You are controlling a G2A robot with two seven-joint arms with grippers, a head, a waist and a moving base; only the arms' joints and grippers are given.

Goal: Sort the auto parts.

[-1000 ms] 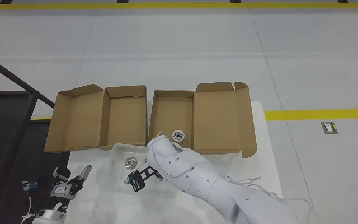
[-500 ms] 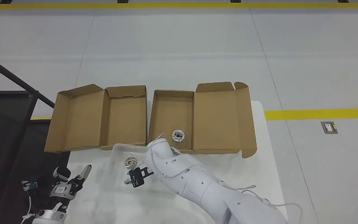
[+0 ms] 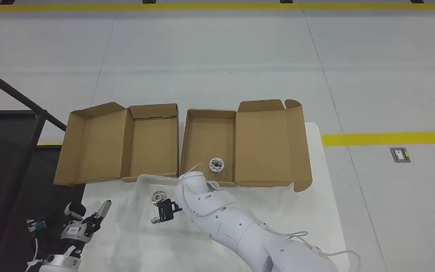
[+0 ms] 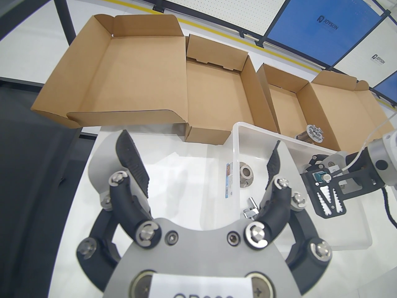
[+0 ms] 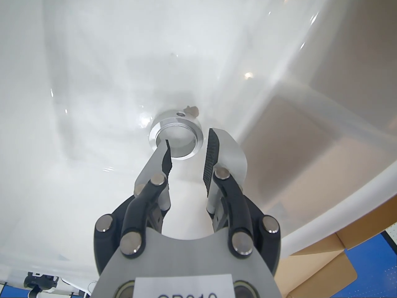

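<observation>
1. White table (image 3: 319,197) is seen on a pale floor marked with yellow lines. Two open cardboard boxes are set side by side along its far edge, the left box (image 3: 115,143) at the upper left of the top view and the right box (image 3: 251,143) at the centre.
2. A clear bin (image 3: 145,179) is placed just below the boxes, at the lower centre of the frame.
3. One toothed round part (image 3: 217,164) is already laid in the right box, near its lower edge. No part is seen in the left box.
4. In the bin a flanged bushing (image 3: 160,197) and a plain metal collar (image 5: 176,137) are left to be sorted. A further small metal piece (image 4: 250,207) is partly hidden in the left wrist view, and its kind cannot be told.
5. The right gripper (image 5: 189,144) is positioned inside the bin with its fingers partly spread. One tip is set inside the collar's bore and the other outside its wall. The wall is straddled but not visibly pinched, so nothing is judged to be held yet.
6. The left gripper (image 4: 200,147) is found at the lower left of the top view, near the bin, spread wide and holding nothing.
7. The task is judged to be at an early stage: one part is placed, at least two are left, and the collar's pick-up is in hand.
</observation>
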